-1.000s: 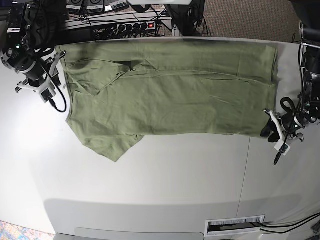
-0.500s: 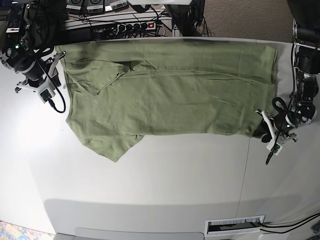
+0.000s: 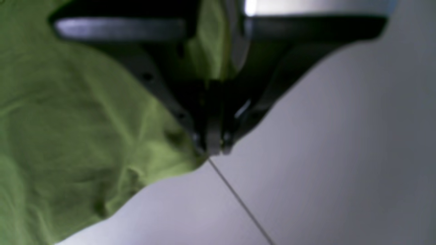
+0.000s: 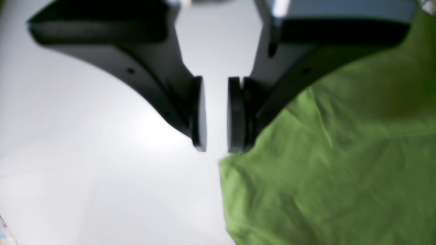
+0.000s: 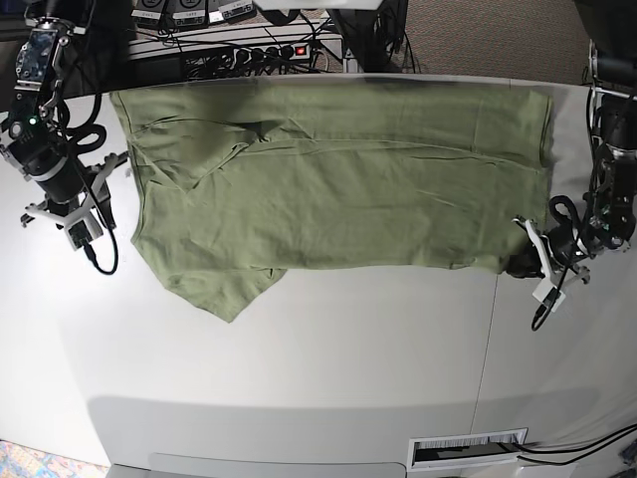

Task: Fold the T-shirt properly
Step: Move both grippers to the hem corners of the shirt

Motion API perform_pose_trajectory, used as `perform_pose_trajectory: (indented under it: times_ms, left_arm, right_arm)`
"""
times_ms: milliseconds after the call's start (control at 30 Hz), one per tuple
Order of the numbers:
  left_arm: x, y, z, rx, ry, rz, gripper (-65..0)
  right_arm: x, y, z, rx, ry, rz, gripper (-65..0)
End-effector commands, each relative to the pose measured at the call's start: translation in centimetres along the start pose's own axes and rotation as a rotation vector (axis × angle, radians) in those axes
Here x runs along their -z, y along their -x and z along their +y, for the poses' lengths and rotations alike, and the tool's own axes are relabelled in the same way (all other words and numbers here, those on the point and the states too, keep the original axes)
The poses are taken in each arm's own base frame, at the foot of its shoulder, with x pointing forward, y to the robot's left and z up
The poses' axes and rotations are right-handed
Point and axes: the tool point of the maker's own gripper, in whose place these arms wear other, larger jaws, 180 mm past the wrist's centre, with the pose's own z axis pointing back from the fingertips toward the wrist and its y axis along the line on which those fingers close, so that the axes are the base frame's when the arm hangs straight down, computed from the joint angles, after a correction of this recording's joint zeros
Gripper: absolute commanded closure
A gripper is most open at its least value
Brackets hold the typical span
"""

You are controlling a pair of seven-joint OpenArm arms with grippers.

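Progress assessment: early stage. Far side already folded inward.

T-shirt [image 5: 338, 189]: spread nearly flat across the far half of the desk [image 5: 328, 349], one short sleeve pointing toward the near edge, some creases near the collar end. Full length exposed, far long side doubled over.

Left tool [image 3: 211, 146]: pressed together, clamped on the T-shirt's hem corner. In the left wrist view, green cloth bunched directly against the closed tips and trailing away to one side; bare desk and a thin seam line on the other side. Grasp judged complete at this corner.

Right tool [image 4: 217, 115]: parted by a narrow gap, holding nothing. In the right wrist view, the T-shirt's edge just beyond and beside the tips, one finger [image 4: 235, 115] close over the cloth border, the other over bare desk. Contact with the cloth not confirmable. In the base view, positioned just off the collar end.

Remaining, judged from the layout: secure the second grasp at the sleeve end, lift and carry the near edge over, then complete all further folds.
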Motion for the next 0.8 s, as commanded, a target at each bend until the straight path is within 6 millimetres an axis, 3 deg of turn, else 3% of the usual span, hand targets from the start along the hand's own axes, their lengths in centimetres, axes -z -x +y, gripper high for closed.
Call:
perform_pose_trajectory:
  times_ms: [0, 133, 400, 533, 767]
  left_arm:
    - [-1.0, -2.7, 1.3, 0.018, -0.021, -0.057, 0.0]
    - [-1.8, -3.9, 1.3, 0.039, -0.015, -0.060, 0.0]
    - [-3.8, -6.5, 0.3, 0.068, 0.029, -0.054, 0.0]
    - [-4.0, -6.7, 0.1, 0.079, 0.034, -0.043, 0.0]
    - [-4.3, -5.2, 0.5, 0.083, 0.024, 0.035, 0.0]
  right_arm:
    - [0.0, -1.4, -1.1, 0.005, 0.026, -0.051, -12.8]
    - [1.5, -2.2, -1.9, 0.079, 0.029, -0.090, -23.8]
    - [3.3, -3.4, -4.6, 0.164, 0.049, -0.143, -24.0]
    - [4.5, -4.0, -5.8, 0.208, 0.049, -0.168, -24.0]
    - [8.6, -6.2, -4.0, 0.190, -0.050, -0.159, -24.1]
